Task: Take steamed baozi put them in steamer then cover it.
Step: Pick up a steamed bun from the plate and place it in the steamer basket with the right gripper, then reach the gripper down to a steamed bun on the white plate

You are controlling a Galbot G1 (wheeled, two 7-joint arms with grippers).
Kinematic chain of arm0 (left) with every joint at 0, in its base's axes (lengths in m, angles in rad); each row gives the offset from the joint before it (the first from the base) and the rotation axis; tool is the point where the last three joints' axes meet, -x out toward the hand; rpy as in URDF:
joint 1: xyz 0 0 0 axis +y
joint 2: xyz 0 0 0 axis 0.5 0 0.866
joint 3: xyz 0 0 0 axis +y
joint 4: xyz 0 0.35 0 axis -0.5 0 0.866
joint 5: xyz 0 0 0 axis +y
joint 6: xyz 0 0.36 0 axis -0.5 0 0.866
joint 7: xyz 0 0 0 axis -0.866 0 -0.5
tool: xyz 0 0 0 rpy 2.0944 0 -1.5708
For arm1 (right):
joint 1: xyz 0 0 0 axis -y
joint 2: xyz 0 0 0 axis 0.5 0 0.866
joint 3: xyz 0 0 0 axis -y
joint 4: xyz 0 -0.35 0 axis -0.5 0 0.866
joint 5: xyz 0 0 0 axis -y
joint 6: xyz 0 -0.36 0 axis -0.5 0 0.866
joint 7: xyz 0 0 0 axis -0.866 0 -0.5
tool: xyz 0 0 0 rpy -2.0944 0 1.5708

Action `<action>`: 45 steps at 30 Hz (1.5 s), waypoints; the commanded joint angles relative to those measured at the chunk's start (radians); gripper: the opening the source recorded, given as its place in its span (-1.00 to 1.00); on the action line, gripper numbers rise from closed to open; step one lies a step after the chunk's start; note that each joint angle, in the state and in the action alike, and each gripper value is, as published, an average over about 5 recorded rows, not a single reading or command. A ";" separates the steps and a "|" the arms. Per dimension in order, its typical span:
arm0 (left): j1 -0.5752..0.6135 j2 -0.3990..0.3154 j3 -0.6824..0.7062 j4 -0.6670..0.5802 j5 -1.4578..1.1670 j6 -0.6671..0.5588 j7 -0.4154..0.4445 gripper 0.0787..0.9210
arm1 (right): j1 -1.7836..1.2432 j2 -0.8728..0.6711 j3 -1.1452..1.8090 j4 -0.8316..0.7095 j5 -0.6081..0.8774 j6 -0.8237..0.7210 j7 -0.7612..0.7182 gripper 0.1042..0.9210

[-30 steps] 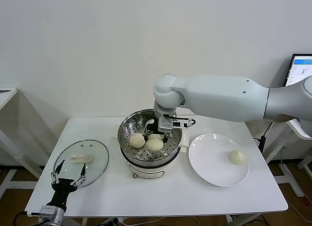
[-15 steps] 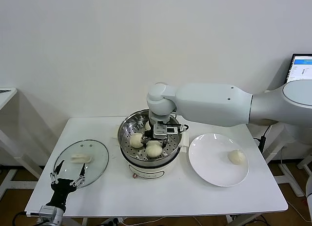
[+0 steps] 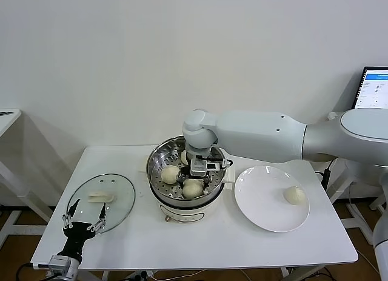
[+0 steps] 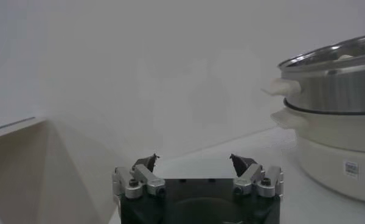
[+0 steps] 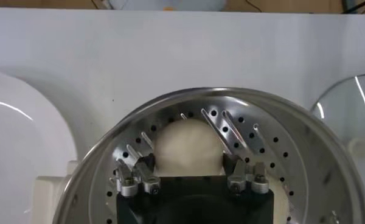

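Observation:
The steel steamer (image 3: 155, 160) stands mid-table with three baozi inside: one on the robot's-left side (image 3: 170, 174), one at the front (image 3: 193, 188), one at the back (image 3: 183, 156) half hidden by my arm. My right gripper (image 3: 197, 176) reaches down into the pot, open, its fingers either side of the front baozi (image 5: 188, 145), which rests on the perforated tray (image 5: 261, 146). A fourth baozi (image 3: 295, 195) lies on the white plate (image 3: 260, 202). The glass cover (image 3: 118, 199) lies flat at the table's left. My left gripper (image 3: 83, 222) hangs open at the cover's near edge.
The plate sits right of the steamer, close to its side handle. A monitor (image 3: 371, 87) stands beyond the table's right end. In the left wrist view the steamer (image 4: 334, 85) shows to one side, and the left gripper (image 4: 194, 161) has nothing between its fingers.
My right gripper moved lower in the pot at the front baozi, its fingers still open. The left arm has not moved.

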 commanded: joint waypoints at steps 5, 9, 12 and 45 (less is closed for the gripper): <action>0.005 0.000 0.001 -0.012 0.001 0.002 -0.002 0.77 | 0.099 -0.081 0.046 -0.010 0.055 -0.001 -0.014 0.76; 0.009 -0.001 0.004 -0.019 0.001 0.002 -0.004 0.77 | 0.190 -0.189 0.038 0.006 0.164 -0.044 -0.051 0.76; 0.010 -0.001 0.006 -0.020 0.002 0.001 -0.004 0.77 | 0.229 -0.294 0.024 0.025 0.268 -0.138 -0.088 0.76; 0.006 0.002 0.048 -0.023 0.014 0.010 -0.022 0.77 | -0.600 -0.647 0.714 -0.227 -0.250 -0.558 -0.237 0.76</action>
